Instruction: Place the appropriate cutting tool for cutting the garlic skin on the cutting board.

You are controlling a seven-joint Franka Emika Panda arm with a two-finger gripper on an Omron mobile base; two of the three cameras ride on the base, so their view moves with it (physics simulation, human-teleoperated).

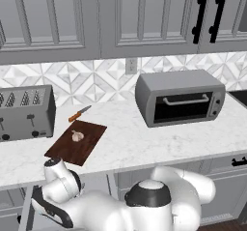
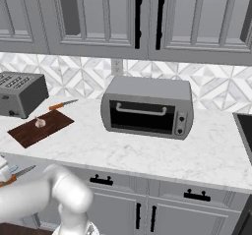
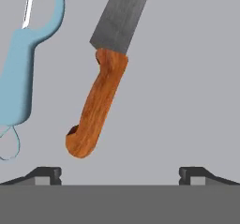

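Observation:
In the hand view the cutting tool point(image 3: 99, 105) lies on a flat grey surface, its orange-brown handle toward me and its broad dark grey blade point(image 3: 121, 14) running to the top edge. My gripper point(image 3: 121, 175) hangs open over it, with the fingertips point(image 3: 47, 174) wide apart and nothing between them. The handle's butt sits just ahead of the gap, nearer the left tip. On the counter the dark reddish-brown cutting board point(image 1: 84, 148) carries the pale garlic point(image 1: 77, 136), which also appears as garlic point(image 2: 40, 123) on the board point(image 2: 29, 131).
A light blue peeler point(image 3: 21, 80) lies just left of the knife. A slimmer orange-handled knife point(image 1: 79, 113) rests behind the board beside the toaster point(image 1: 24, 113). A toaster oven point(image 1: 179, 97) stands to the right. My arm reaches down below the counter's front edge.

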